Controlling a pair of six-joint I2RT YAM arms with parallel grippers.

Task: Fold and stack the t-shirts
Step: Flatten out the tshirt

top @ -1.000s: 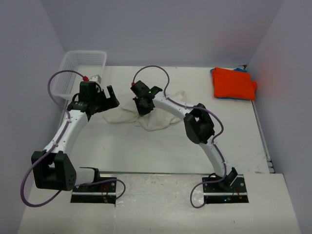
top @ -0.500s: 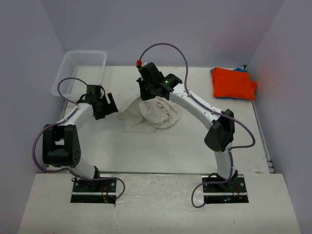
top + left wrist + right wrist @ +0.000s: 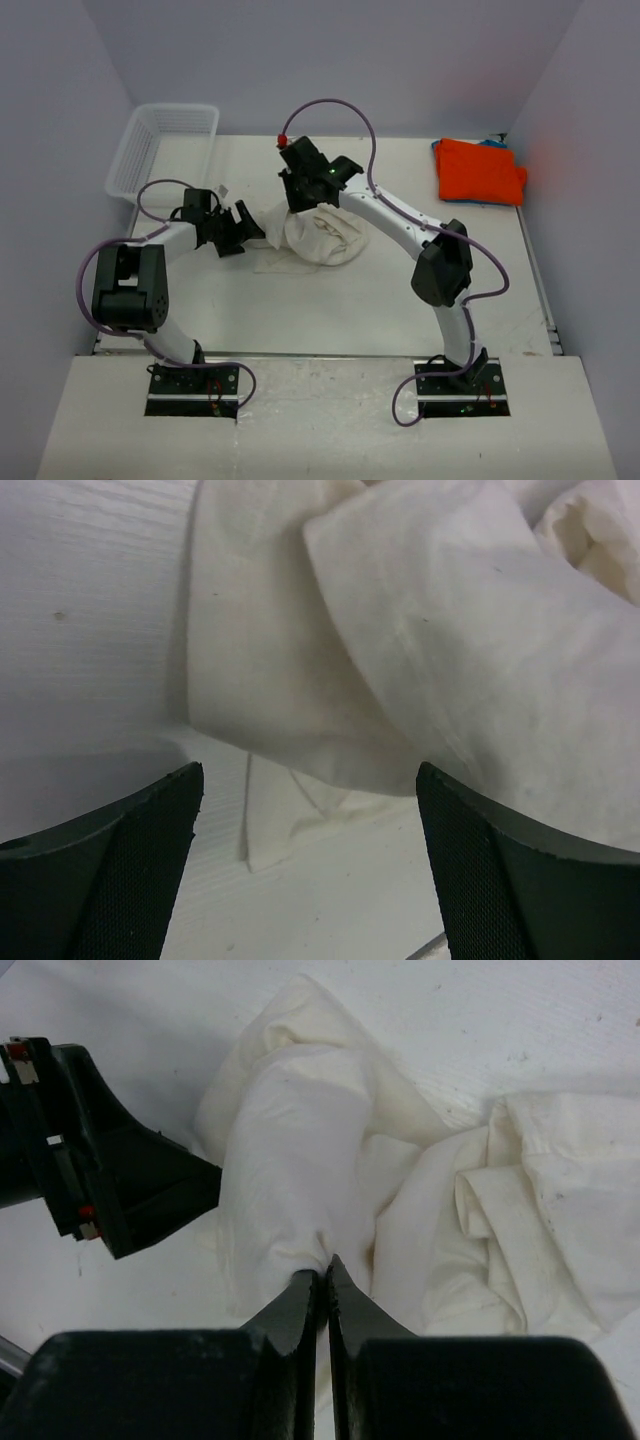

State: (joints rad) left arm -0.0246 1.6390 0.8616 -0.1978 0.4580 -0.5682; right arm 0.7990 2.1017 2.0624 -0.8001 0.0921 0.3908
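Observation:
The cream t-shirt [image 3: 322, 236] lies crumpled at the table's middle, and one bunched fold of it is pulled up. My right gripper [image 3: 299, 203] is shut on that fold; in the right wrist view its jaws [image 3: 326, 1266] pinch the cloth [image 3: 290, 1160]. My left gripper [image 3: 246, 226] stands open at the shirt's left edge, low over the table. In the left wrist view the fingers [image 3: 308, 780] have part of the shirt and some bare table between them, with the shirt's edge [image 3: 400, 630] hanging just ahead. The orange t-shirt [image 3: 478, 170] lies folded at the back right, a blue edge [image 3: 492, 143] showing beneath it.
A white mesh basket [image 3: 175, 107] stands at the back left corner. Grey walls close in the table's left, back and right sides. My left gripper's black body [image 3: 120, 1190] shows close beside the lifted fold in the right wrist view.
My right gripper has pulled the cream shirt's fold up and back, gathering the cloth under it. My left arm has folded in and its gripper has moved right, up to the shirt's left edge.

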